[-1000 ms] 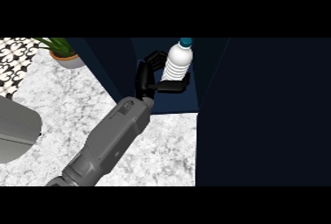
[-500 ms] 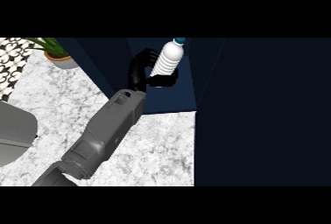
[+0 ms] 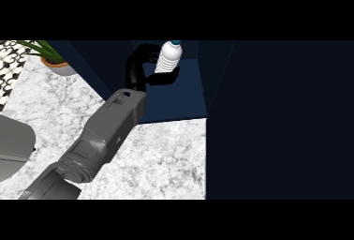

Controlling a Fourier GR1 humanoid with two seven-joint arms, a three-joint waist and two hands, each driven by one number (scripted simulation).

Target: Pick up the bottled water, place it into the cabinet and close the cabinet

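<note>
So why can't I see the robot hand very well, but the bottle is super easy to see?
In the head view the black robot hand sits against the dim, dark blue cabinet, so it blends in; the white bottle stands out there; in that same view the pale counter is the brightest part.

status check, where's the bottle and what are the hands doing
Left hand shut on bottled water. Bottle tilted in the cabinet opening, not yet released. Right hand not in view. Potted plant off to the left, not in the way.
</note>
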